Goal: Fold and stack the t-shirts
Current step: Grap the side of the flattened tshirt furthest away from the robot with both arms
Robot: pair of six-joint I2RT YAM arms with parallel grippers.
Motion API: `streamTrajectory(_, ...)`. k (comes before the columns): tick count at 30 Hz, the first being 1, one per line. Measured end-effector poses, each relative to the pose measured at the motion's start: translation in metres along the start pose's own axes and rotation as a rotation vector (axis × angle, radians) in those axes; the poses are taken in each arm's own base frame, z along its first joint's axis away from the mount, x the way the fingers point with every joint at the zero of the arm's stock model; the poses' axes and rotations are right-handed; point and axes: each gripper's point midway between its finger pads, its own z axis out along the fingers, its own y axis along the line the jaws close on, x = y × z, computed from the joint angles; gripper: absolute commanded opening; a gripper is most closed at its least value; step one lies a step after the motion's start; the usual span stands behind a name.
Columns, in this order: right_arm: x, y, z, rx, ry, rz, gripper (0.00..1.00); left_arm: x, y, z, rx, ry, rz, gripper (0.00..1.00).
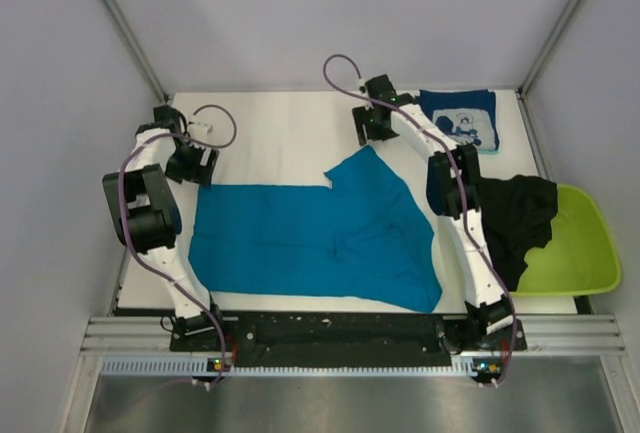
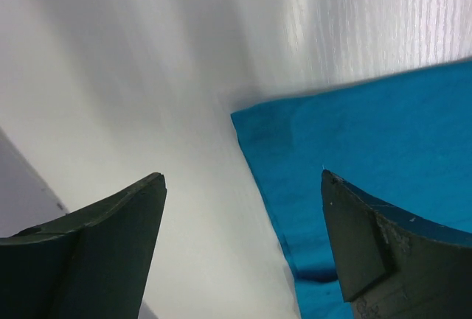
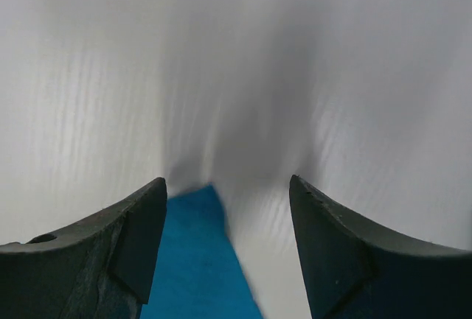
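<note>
Spread, empty jaws on left gripper [image 2: 243, 183] and right gripper [image 3: 227, 185]. Teal t-shirt [image 1: 310, 238] flat at centre of table [image 1: 270, 123], grippers over its corners at 10 and 12 o'clock. Folded navy t-shirt [image 1: 460, 118] at 1 o'clock. Black t-shirt [image 1: 515, 218] at 3 o'clock, draped over green basin [image 1: 585, 253].

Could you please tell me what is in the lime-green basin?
A black t-shirt hangs over the basin's table-side rim; the rest shows bare green. Anything beneath the shirt is hidden.

Spread shirt [image 1: 300, 238] lies centre, folded shirt [image 1: 462, 118] far right, third shirt [image 1: 515, 218] over basin [image 1: 585, 258].
</note>
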Motion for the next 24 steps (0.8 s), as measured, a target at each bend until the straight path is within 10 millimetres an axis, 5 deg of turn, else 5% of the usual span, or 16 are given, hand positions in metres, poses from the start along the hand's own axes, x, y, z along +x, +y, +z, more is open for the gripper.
streamTrajectory(2, 0.015, 0.001, 0.024, -0.013, 0.044, -0.004, 0.61, 0.001, 0.002, 0.009, 0.030, -0.005, -0.033, 0.89)
streamTrajectory(5, -0.002, 0.011, 0.024, -0.055, 0.003, -0.002, 0.50, -0.003, 0.002, 0.013, 0.061, -0.023, -0.058, 0.86)
streamTrajectory(8, 0.008, 0.013, 0.029, -0.075, 0.032, 0.001, 0.52, -0.017, 0.004, 0.012, 0.076, -0.056, -0.069, 0.83)
streamTrajectory(18, 0.024, 0.018, 0.018, -0.081, 0.063, -0.036, 0.42, -0.025, -0.011, 0.020, 0.054, 0.006, -0.032, 0.69)
streamTrajectory(24, 0.040, 0.031, 0.010, -0.091, 0.101, -0.075, 0.23, -0.011, -0.031, 0.037, 0.067, 0.120, 0.009, 0.65)
